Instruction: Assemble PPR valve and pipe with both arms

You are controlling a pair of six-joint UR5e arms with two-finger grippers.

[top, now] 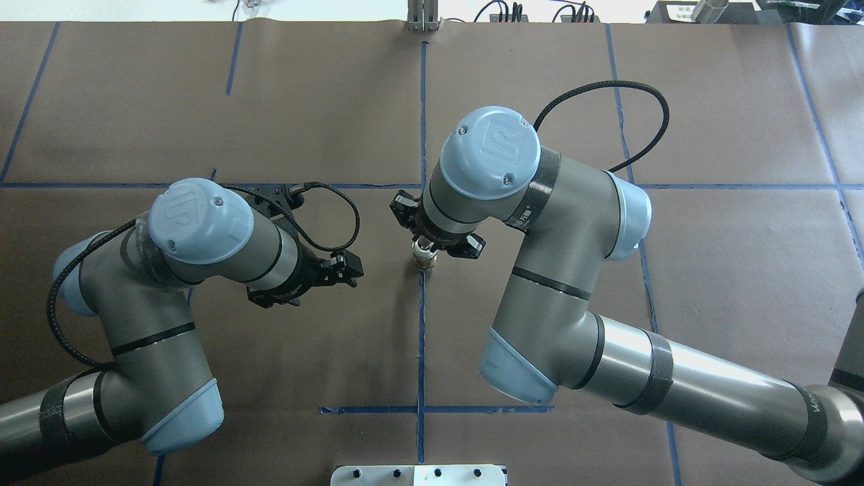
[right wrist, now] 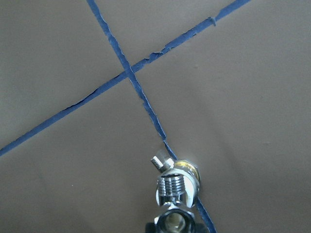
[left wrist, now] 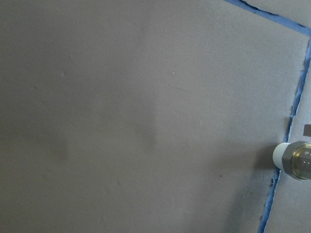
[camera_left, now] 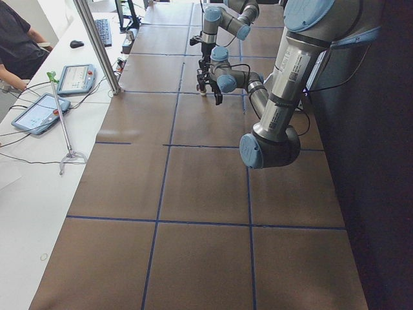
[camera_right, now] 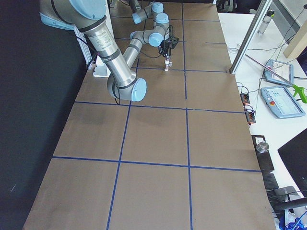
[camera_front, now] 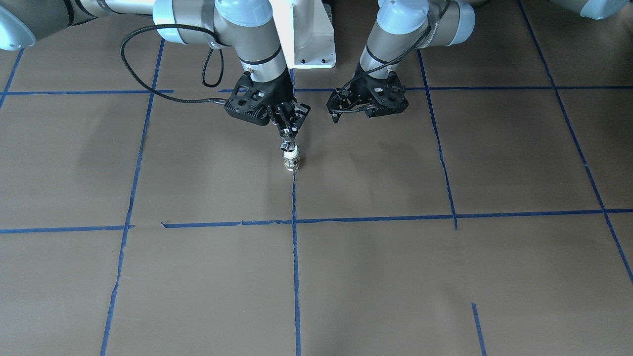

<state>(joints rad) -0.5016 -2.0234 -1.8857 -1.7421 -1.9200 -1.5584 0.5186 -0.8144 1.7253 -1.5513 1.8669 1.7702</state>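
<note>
My right gripper [camera_front: 287, 133] points down and is shut on a small chrome valve [camera_front: 287, 146]. The valve sits on top of a short white pipe fitting with a brass end [camera_front: 291, 162], which stands on the table at a blue tape line. The right wrist view shows the threaded chrome valve [right wrist: 176, 188] over the brass ring [right wrist: 188, 168]. I cannot tell how far the two are joined. My left gripper [camera_front: 334, 107] hovers beside them, a short way off, open and empty. The left wrist view shows the fitting [left wrist: 294, 160] at its right edge.
The brown table [camera_front: 445, 277] is marked with blue tape lines [camera_front: 295, 257]. The white pedestal base [camera_front: 309, 34] stands between the arms. Tablets and cables [camera_left: 45, 110] lie on the white bench past the far edge, near an aluminium post [camera_left: 97, 45].
</note>
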